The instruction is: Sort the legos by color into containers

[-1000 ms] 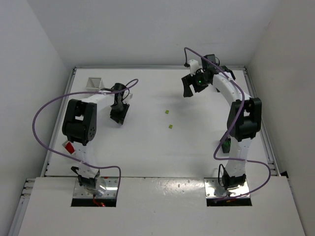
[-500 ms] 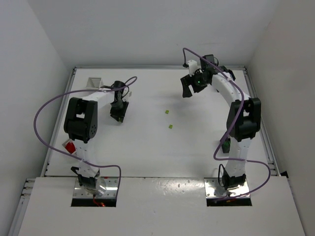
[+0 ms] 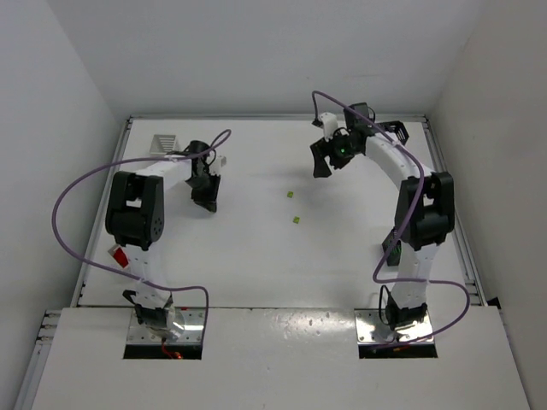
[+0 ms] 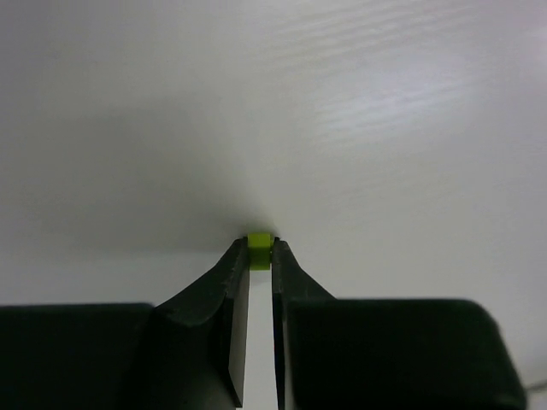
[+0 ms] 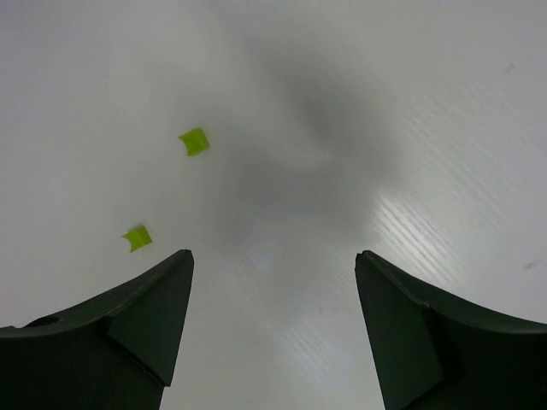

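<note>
High rear camera overlooks table (image 3: 256, 256) — wrist cameras close.

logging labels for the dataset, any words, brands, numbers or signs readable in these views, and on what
None: no word, label, brand, number or sign can be read in any view.
yellow-green lego pinched in the left gripper: plain, no print shows.
loose legos ahead of the open right gripper: plain.
white basket: too small in the top view to show any marking.
</note>
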Action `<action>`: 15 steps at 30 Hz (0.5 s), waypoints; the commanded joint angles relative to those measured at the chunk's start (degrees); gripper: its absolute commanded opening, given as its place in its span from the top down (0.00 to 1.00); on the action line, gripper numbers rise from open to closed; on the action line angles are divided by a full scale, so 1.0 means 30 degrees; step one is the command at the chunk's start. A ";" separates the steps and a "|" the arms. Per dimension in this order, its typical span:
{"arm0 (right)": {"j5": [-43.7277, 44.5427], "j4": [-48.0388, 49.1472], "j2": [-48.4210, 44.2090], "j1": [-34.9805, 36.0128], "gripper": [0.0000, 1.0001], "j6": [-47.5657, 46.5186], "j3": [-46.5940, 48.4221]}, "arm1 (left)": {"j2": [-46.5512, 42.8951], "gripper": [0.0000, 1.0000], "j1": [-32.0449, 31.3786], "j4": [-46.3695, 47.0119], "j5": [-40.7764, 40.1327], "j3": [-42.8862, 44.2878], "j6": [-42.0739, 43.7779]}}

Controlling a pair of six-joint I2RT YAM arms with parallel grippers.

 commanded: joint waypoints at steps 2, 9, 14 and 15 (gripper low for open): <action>-0.3673 0.4694 -0.3308 0.0412 0.24 -0.0813 -0.4385 | -0.2843 0.95 0.1318 0.2877 0.9435 -0.1940 -0.0480; -0.9035 1.2598 -0.8060 0.1551 0.24 -0.2541 -1.2103 | -0.4962 0.98 0.0444 0.7464 1.9292 -0.3414 -0.4496; -1.0006 1.4731 -0.7417 0.2959 0.31 -0.1462 -1.2103 | -0.4784 0.98 -0.0378 0.7844 2.1875 -0.2503 -0.4969; -0.9832 1.5377 -0.7011 0.3193 0.35 -0.0587 -1.2103 | -0.4610 0.98 -0.0581 0.7844 2.2080 -0.2329 -0.5201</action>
